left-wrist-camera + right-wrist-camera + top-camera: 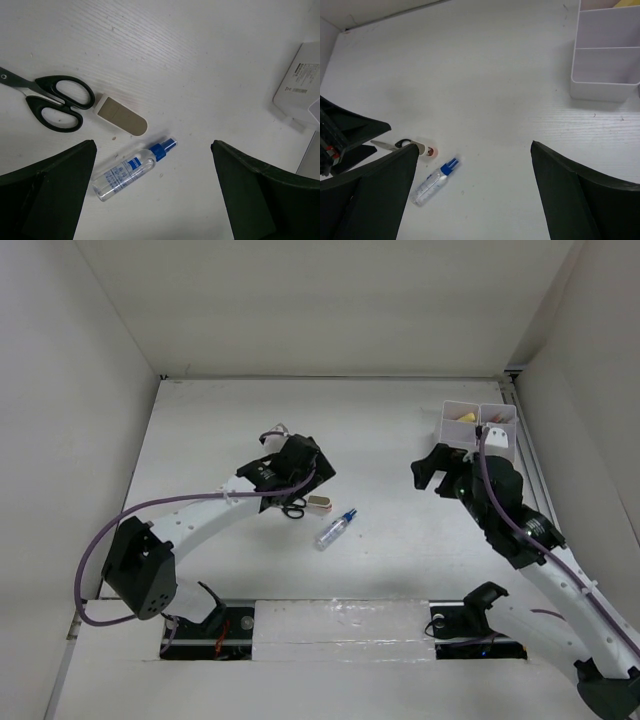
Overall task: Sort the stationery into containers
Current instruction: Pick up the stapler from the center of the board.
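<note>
Black-handled scissors (293,509) (55,100), a beige block (318,505) (120,116) and a clear blue-capped bottle (335,529) (132,169) (434,181) lie together mid-table. My left gripper (290,475) (152,145) is open and empty, hovering above them, with the bottle near its left finger. Two white bins (480,425) (605,60) stand at the back right; one holds something yellow (466,417). My right gripper (432,472) (474,147) is open and empty, just in front of the bins. No highlighters or pens show on the table.
White walls enclose the table on the left, back and right (570,380). The left arm's wrist (340,135) shows at the left edge of the right wrist view. A bin's labelled side (300,85) shows in the left wrist view.
</note>
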